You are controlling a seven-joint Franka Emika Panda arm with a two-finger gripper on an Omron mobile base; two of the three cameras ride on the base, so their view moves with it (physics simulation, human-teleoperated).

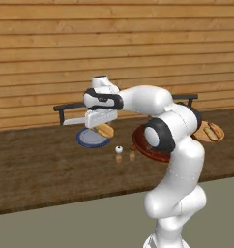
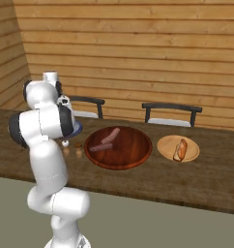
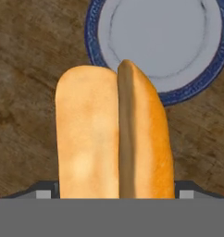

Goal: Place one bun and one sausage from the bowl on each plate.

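The gripper point(image 1: 105, 130) holds a bun point(image 3: 113, 134), jaws spread wide and clamped on its sides; the finger tips are mostly hidden behind it in the hand view. The bun hangs above the near edge of the blue-grey plate point(image 1: 92, 138), which the arm partly covers in the right base view. The wooden table point(image 2: 196, 179) stands before a plank wall point(image 2: 138, 43), with two chairs point(image 2: 171, 112) along its far edge. The bowl point(image 2: 118, 147), mid-table, contains two sausages point(image 2: 106, 140). The tan-orange plate point(image 2: 178, 148), towards the right end, carries a bun with a sausage. Small shakers point(image 1: 119, 150) stand near the bowl; details are indistinct.
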